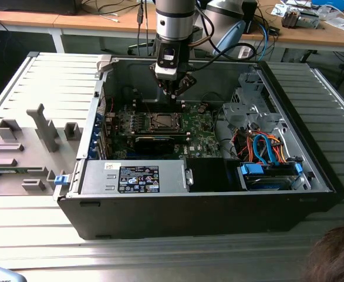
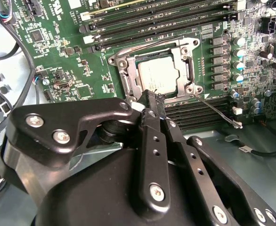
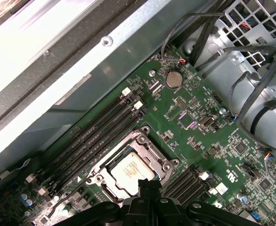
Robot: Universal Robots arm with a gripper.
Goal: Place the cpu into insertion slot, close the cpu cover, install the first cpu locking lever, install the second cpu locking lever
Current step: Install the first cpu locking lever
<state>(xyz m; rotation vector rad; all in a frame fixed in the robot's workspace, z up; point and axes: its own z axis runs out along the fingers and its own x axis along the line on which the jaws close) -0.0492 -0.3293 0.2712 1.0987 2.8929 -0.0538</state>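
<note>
The empty gripper is hovering above the green circuit board (image 1: 198, 129) inside the open computer case (image 1: 289, 117), which is lying on the ribbed metal bench (image 1: 19, 82). In both wrist views its black fingers (image 2: 152, 110) are being shown pressed together, with nothing pinched between them, and their tips are positioned just over the edge of the insertion slot (image 2: 124, 75). The cpu (image 2: 159, 75), with its silvery-grey top facing up, is being seen seated in that slot; in the first wrist view the same chip (image 3: 131, 170) is framed by the cpu cover (image 3: 164, 162), which is lying flat over it. In the second wrist view the cover (image 2: 187, 66) is likewise lying flat around the chip, and a thin wire locking lever (image 2: 218, 112) is being seen sticking out from the slot's corner, slanting away over the dark memory slots (image 2: 204, 113) beside it. In the exterior view a grey fixture tray (image 1: 25, 147) is resting on the bench beside the case, at the exterior view's left.
</note>
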